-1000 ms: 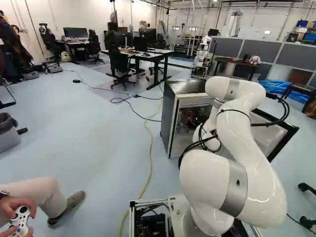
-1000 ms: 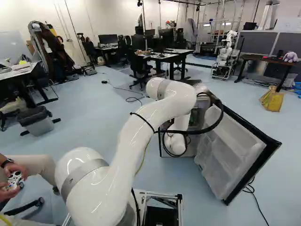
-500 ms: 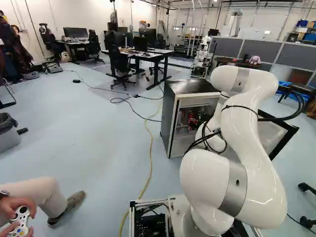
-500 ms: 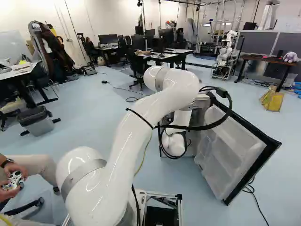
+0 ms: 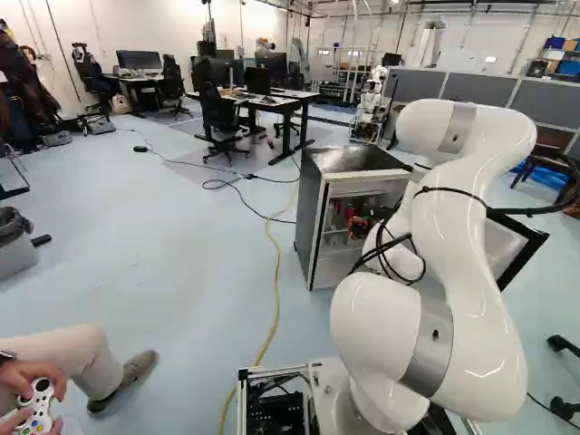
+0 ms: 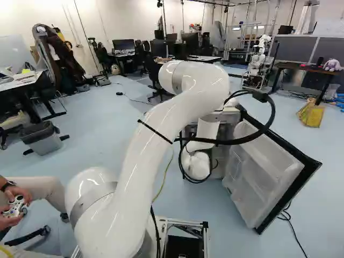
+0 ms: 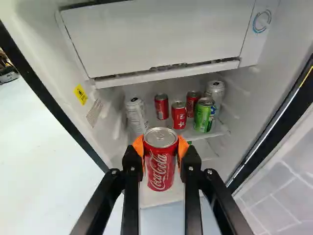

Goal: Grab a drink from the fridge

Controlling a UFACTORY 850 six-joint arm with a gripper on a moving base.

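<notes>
In the left base view my gripper (image 5: 362, 227) shows small and dark at the mouth of the open fridge (image 5: 311, 222), partly hidden by the arm and cables. In the wrist view the orange-padded fingers of the gripper (image 7: 161, 147) are shut on a red can (image 7: 160, 164) from both sides; the can stands upright between them. Behind it, on the fridge shelf (image 7: 195, 134), are several cans: a white one (image 7: 136, 115), red ones (image 7: 178, 115), a green one (image 7: 203, 115) and a silver one (image 7: 215, 90).
The fridge door (image 6: 271, 172) stands open to the right of the arm. A closed white compartment (image 7: 159, 36) lies above the shelf. A person's hands (image 5: 34, 385) hold a controller at the left. Another robot (image 6: 258, 62) stands far back.
The arm has drawn back toward the base, its upper bend rising and nearing the cameras, and the can has come with the gripper. More of the fridge's inside shows in the left base view.
</notes>
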